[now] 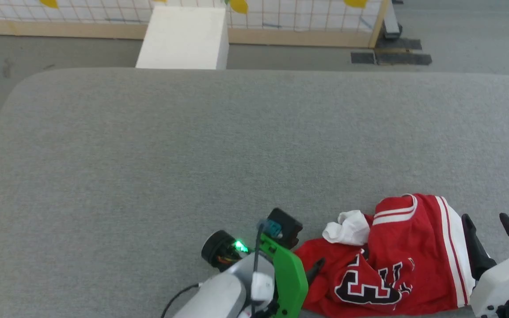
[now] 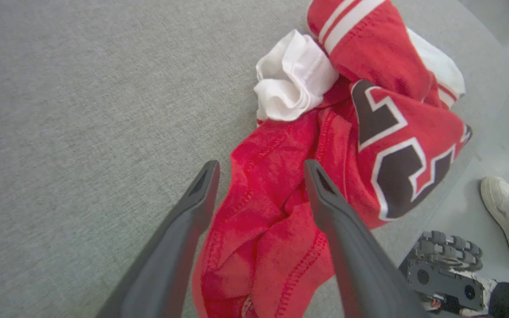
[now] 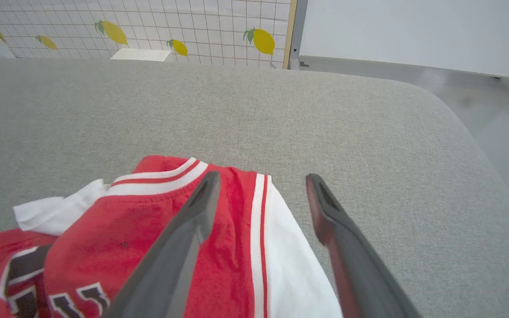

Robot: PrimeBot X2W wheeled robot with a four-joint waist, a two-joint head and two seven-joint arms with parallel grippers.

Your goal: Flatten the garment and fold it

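- Garment (image 1: 391, 260), a red T-shirt with a black number facing up, lies crumpled at the near right edge of the grey padded table (image 1: 192, 145).
- Left gripper (image 2: 261, 165): jaws spread wide above the red cloth, gripping nothing.
- Right gripper (image 3: 261, 176): jaws wide apart over the white-striped side, empty.

Light is bright, even and diffuse across my views; the grey table (image 1: 148, 145) shows no glare and only faint, soft shadows. Both wrist views bow at the edges from the wide lens. My right tool (image 3: 263, 177) looks soft near the lens, one finger (image 3: 325, 212) smeared and tinged red.
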